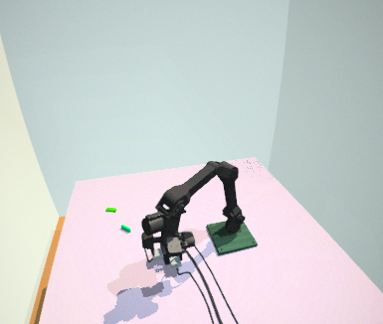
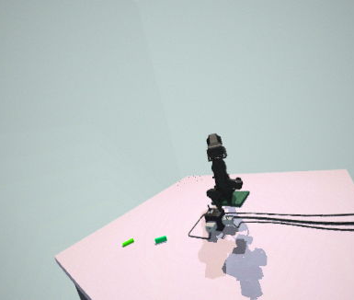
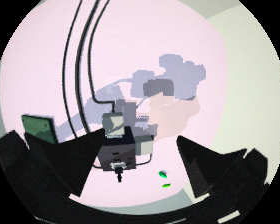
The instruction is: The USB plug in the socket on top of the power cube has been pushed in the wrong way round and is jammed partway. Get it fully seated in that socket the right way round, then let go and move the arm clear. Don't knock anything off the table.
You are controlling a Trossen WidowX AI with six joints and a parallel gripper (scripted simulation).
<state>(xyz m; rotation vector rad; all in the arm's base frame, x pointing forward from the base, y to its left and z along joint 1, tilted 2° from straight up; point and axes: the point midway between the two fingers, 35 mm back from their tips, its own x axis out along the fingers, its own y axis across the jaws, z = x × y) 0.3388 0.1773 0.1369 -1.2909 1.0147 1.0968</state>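
The power cube (image 3: 109, 152) (image 2: 212, 213) is a dark block low and left of centre in the wrist view. The USB plug (image 3: 119, 173) is a small black piece standing out from the cube's top, with bright metal showing at its base. Its orientation cannot be read. My gripper (image 3: 142, 136) is open and empty above the cube. In the wrist view the cube and plug show nearer the left finger than the right. In the top view the arm hides most of the cube, and the plug is not clear there.
Pale adapters (image 3: 112, 124) (image 3: 144, 145) stick out from two sides of the cube. Black cables (image 3: 77, 65) (image 2: 299, 223) run from it across the pink table (image 1: 323, 278). A teal piece (image 1: 125, 229) (image 2: 161, 239) and a lime piece (image 1: 110, 210) (image 2: 128, 242) lie apart. The arm's base is on a green board (image 1: 239, 244).
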